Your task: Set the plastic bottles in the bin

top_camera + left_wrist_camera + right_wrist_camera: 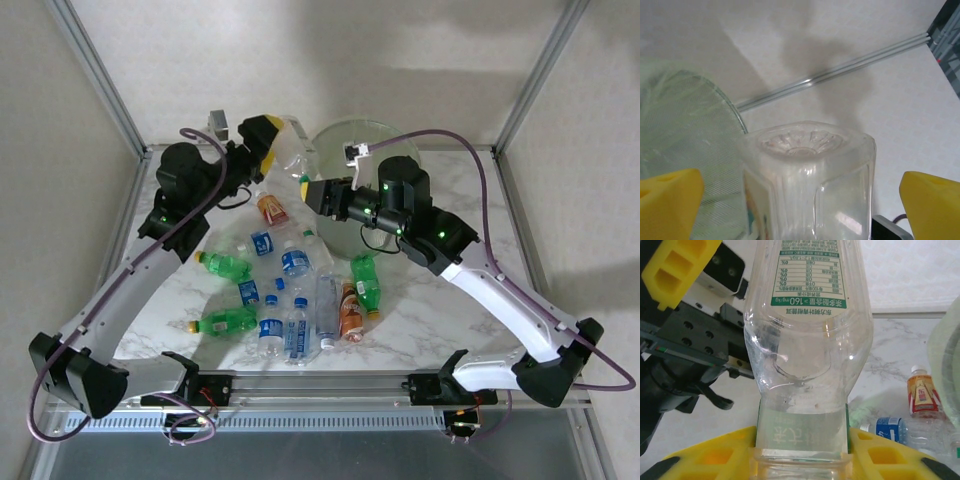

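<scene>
Bottle (807, 340) empty, in right gripper (802, 460), beside bin (372, 126)

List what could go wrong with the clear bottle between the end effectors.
1. The right end effector grips the clear bottle by one end; its long body could tilt or slip.
2. The left end effector stands open around the base; a sideways pull might knock its fingers.
3. The bottle seems beside the bin, not over it: releasing now probably misses.

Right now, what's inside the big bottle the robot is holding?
The big bottle looks empty; you can see right through it. Its label covers part of the inside.
</scene>
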You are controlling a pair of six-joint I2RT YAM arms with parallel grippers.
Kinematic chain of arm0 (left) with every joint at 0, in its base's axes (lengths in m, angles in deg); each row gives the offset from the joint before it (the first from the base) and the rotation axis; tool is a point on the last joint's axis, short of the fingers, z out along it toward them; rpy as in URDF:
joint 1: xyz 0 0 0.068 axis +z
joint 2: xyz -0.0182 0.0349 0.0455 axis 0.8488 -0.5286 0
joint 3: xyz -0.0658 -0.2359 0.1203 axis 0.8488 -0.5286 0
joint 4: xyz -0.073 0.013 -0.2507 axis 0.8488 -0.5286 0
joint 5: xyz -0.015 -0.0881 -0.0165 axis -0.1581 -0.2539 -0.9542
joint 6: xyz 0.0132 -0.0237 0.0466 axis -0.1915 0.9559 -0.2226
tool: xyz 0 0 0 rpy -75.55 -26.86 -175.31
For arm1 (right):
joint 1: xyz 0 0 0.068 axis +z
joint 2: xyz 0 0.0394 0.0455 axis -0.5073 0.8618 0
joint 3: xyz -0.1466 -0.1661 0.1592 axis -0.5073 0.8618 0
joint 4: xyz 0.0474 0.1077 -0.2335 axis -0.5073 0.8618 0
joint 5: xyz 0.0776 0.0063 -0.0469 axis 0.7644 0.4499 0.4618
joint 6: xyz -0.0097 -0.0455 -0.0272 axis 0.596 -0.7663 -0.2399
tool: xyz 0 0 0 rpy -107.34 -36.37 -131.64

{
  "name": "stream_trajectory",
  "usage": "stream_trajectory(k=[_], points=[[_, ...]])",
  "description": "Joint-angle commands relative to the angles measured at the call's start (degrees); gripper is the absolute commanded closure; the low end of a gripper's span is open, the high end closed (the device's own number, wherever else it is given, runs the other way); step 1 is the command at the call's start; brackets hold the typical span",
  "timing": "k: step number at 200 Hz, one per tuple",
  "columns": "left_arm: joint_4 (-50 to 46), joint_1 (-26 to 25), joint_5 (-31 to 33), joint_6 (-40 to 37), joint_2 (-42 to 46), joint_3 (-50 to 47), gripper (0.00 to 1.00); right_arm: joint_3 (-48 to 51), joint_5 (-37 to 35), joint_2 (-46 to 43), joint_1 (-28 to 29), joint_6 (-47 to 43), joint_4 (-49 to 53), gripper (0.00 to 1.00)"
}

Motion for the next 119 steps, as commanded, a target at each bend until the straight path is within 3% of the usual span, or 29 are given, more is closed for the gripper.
stream_trajectory(k=[1,24,57,119], points=[[-6.0,0.7,5.1,-5.7,2.1,2.5,0.00,-4.7,-6.6,0.5,-0.5,-1.6,4.1,0.71],[-11.9,0.8,11.3,-10.7,4.1,3.9,0.00,-11.1,-15.1,4.1,-3.1,-1.0,14.2,0.70],[-15.3,1.7,16.4,-13.7,7.4,1.8,0.01,-18.3,-21.8,10.0,-6.1,-1.4,24.1,0.70],[-22.0,3.4,18.5,-16.4,9.5,-2.3,0.05,-20.5,-24.9,17.0,-10.4,-0.2,31.3,0.70]])
